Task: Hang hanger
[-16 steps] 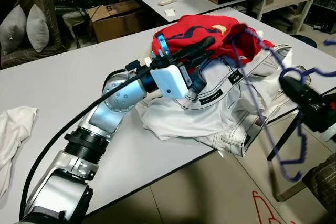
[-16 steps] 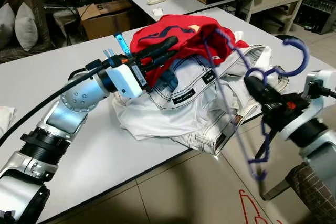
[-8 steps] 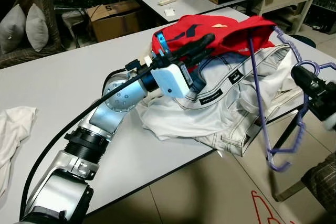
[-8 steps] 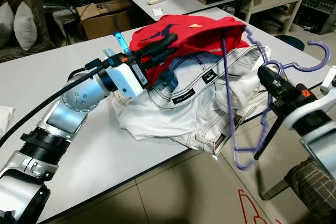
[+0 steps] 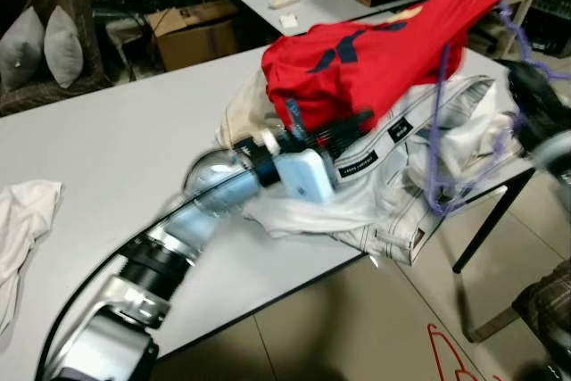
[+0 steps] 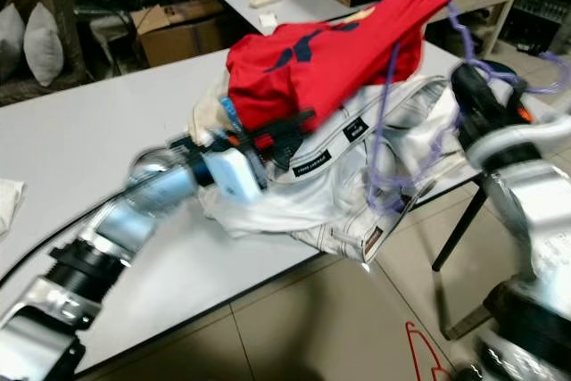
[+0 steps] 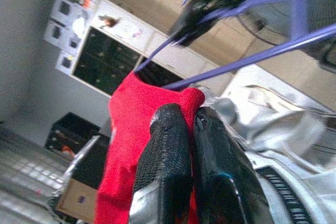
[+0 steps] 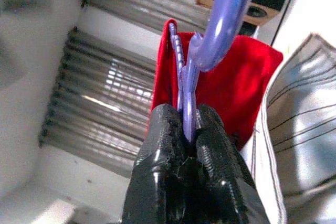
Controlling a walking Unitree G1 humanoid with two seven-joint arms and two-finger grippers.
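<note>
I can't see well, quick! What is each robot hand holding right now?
Left gripper: shut, pinching the red shirt.
Right gripper: shut on the purple hanger.

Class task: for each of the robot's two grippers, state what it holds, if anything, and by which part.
Right gripper: purple hanger, pinched at the neck below its hook. Left gripper: shut, pinching a fold of the red shirt.

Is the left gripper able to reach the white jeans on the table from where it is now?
Probably yes. The left gripper lies low over the table, right at the white jeans, just under the lifted red garment. Nothing stands between them, though its fingers are closed now and would need to open.
</note>
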